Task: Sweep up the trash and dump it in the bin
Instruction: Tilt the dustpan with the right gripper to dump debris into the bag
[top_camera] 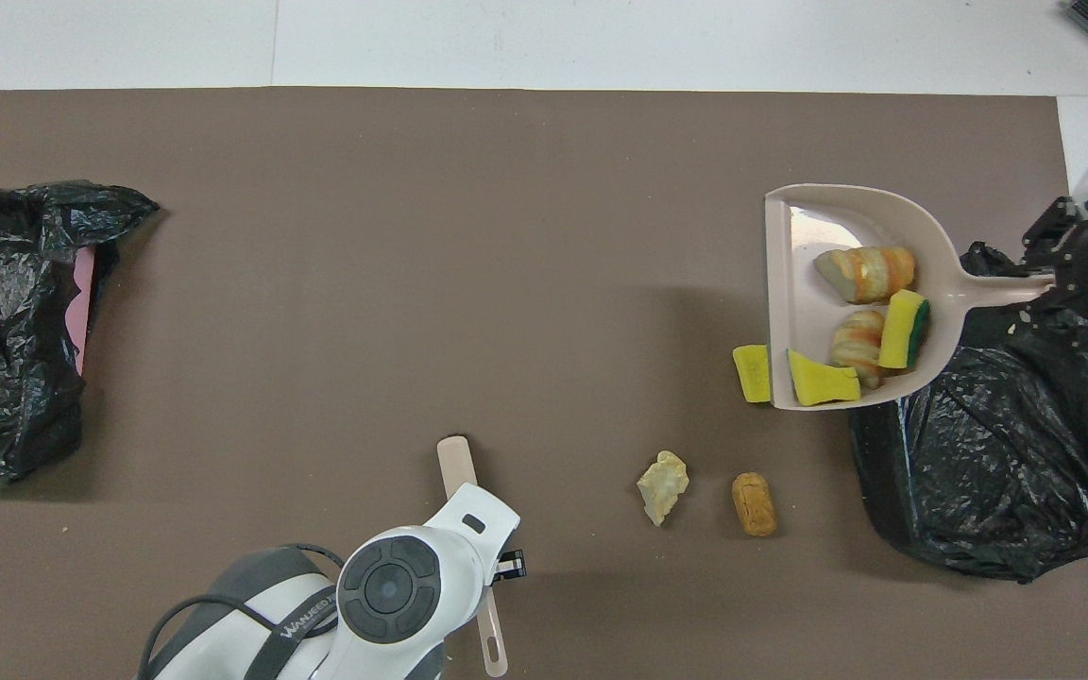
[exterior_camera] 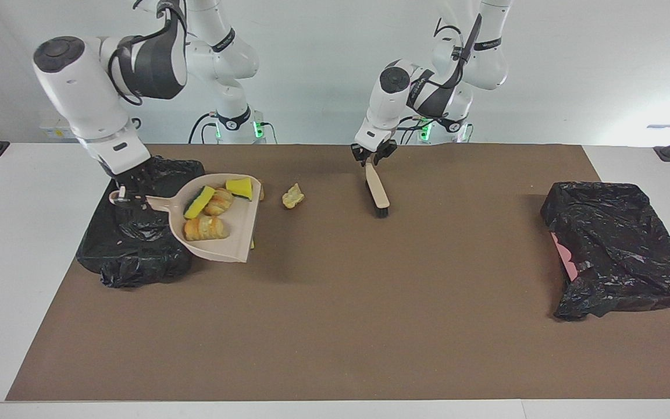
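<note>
**Loaded dustpan raised at the bin by the right arm's end**

Facing view: we are seeing the right gripper (exterior_camera: 121,194) clenched on the handle of the dustpan (exterior_camera: 236,244), holding it in the air, handle over the black-lined bin (exterior_camera: 137,233) at the right arm's end of the table, pan part jutting out over the brown mat (exterior_camera: 370,302). Four pieces of the trash (exterior_camera: 206,228) are lying in the pan: two bread-like lumps and two yellow sponge chunks. One pale lump (exterior_camera: 292,196) is lying on the mat between dustpan and brush. The left gripper (exterior_camera: 373,156) is opening around the brush's handle, bristles down on the mat.

Overhead view: we are noting the dustpan (top_camera: 790,293) overlapping the bin (top_camera: 978,472) edge, with the right gripper (top_camera: 1054,264) at its handle. A yellow sponge piece (top_camera: 750,373) is showing beside the pan's lip. A pale lump (top_camera: 663,485) and a tan lump (top_camera: 754,503) are lying on the mat nearer to the robots. A second black bin (top_camera: 6,321) is sitting at the left arm's end.
</note>
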Robot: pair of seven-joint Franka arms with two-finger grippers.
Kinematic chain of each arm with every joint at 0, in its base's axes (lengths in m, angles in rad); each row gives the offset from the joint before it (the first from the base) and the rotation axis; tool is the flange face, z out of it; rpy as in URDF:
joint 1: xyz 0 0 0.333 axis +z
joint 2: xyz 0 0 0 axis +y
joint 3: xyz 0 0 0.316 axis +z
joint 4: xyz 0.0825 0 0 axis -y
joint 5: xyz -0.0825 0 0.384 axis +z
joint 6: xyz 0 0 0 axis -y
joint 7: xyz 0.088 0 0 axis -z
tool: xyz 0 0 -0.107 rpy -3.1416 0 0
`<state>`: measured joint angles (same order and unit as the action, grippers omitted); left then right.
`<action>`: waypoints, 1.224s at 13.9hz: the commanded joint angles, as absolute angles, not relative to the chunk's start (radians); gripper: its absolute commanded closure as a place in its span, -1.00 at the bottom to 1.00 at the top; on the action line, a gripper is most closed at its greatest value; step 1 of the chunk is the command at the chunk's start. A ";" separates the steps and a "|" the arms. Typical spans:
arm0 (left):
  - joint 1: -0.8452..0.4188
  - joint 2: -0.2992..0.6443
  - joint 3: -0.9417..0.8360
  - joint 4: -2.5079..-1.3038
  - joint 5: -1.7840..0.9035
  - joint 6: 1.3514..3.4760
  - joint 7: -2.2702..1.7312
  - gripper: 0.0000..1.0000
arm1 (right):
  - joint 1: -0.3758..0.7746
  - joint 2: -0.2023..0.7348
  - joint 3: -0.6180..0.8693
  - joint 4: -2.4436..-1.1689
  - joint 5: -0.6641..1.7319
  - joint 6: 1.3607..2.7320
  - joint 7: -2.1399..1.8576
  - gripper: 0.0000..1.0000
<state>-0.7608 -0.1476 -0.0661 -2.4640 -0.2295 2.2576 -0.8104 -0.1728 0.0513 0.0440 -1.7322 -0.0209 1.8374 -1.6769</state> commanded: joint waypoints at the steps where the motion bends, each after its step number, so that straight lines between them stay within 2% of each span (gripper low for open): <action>1: -0.694 -0.156 -0.061 -2.439 -0.171 2.232 -0.810 -1.00 | -0.277 0.015 0.054 -1.785 -0.002 1.839 -1.825 1.00; 4: -0.588 -0.138 -0.060 -2.379 -0.143 2.227 -0.782 -1.00 | -0.366 -0.028 0.049 -1.847 -0.015 1.855 -1.934 1.00; 8: -0.433 -0.046 -0.058 -2.241 -0.118 2.227 -0.654 -1.00 | -0.446 -0.064 0.048 -1.902 -0.086 1.902 -2.008 1.00; 11: -0.336 -0.002 -0.055 -2.159 -0.107 2.226 -0.510 -1.00 | -0.459 -0.086 0.048 -1.949 -0.204 1.988 -2.008 1.00; 13: -0.276 -0.005 -0.054 -2.128 -0.100 2.217 -0.442 -1.00 | -0.460 -0.095 0.045 -1.973 -0.230 2.022 -2.000 1.00; 17: -0.142 0.002 -0.054 -1.987 -0.095 2.034 -0.172 -1.00 | -0.443 -0.098 0.048 -1.980 -0.349 2.028 -1.936 1.00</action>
